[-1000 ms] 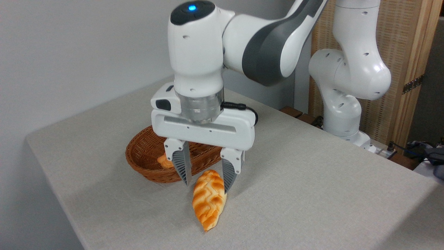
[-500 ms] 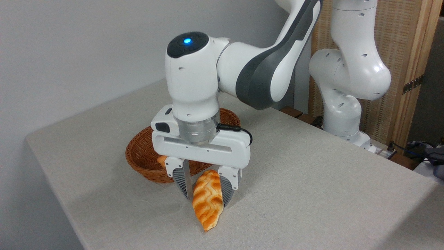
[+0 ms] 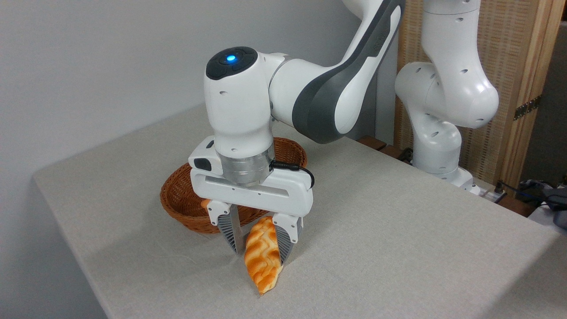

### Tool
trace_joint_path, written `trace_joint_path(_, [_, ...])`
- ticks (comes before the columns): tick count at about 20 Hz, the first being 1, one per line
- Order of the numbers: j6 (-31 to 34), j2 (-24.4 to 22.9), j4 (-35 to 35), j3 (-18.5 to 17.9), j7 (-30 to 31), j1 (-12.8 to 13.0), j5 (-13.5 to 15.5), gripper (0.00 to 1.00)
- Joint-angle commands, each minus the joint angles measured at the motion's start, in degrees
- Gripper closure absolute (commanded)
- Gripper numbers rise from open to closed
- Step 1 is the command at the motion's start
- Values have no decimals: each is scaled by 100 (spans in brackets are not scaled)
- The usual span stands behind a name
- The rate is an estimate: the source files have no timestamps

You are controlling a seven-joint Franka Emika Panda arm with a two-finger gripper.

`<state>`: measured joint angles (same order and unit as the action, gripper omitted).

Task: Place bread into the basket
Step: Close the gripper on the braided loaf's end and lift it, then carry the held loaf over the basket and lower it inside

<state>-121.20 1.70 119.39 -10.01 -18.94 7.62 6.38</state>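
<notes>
- Two ribbed fingers (image 3: 231, 230) stand spread around the bread (image 3: 263, 257) without gripping it, still as wide open as a second ago.
- Over that second the gripper (image 3: 259, 246) has come lower and slightly toward the left of the frame, so its white body now hides more of the basket.
- The bread lies on the grey desk (image 3: 398, 239) at lower centre, pointed end toward the bottom edge, almost where it was before.
- The basket (image 3: 186, 208) sits just behind the gripper, left of centre, close to the bread but apart from it.
- Inside the basket, a small orange piece (image 3: 204, 204) shows at the near wall, mostly hidden by the left finger.
</notes>
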Motion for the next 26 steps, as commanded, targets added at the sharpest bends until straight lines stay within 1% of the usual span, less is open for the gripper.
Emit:
trace_joint_path(1, [-44, -21, 14, -18, -145, 29, -49, 67])
trace_joint_path(4, [-9, -30, 14, -27, -346, 29, -58, 77])
trace_joint_path(5, [9, -30, 14, -27, -408, 29, -49, 79])
trace_joint_path(10, [9, -82, -3, -62, -435, 21, -49, 78])
trace_joint_path(12, [0, -144, -56, -88, -426, 3, 12, 78])
trace_joint_path(14, [0, -258, -161, -97, -426, -6, 12, 77])
trace_joint_path(17, [0, -574, -205, -97, -426, -14, 56, 75])
trace_joint_path(18, [0, -679, -258, -97, -426, -14, 161, 75])
trace_joint_path(19, [0, -706, -302, -97, -426, -14, 231, 75])
trace_joint_path(20, [0, -759, -346, -80, -426, -14, 398, 75])
trace_joint_path(21, [0, -768, -372, -71, -418, -14, 469, 75])
trace_joint_path(22, [0, -794, -407, -36, -418, -14, 600, 75])
trace_joint_path(23, [0, -821, -408, -27, -409, -6, 662, 75])
trace_joint_path(24, [9, -847, -408, 25, -409, 20, 793, 75])
trace_joint_path(25, [18, -847, -408, 113, -400, 29, 847, 75])
trace_joint_path(26, [35, -847, -408, 348, -391, 21, 908, 74])
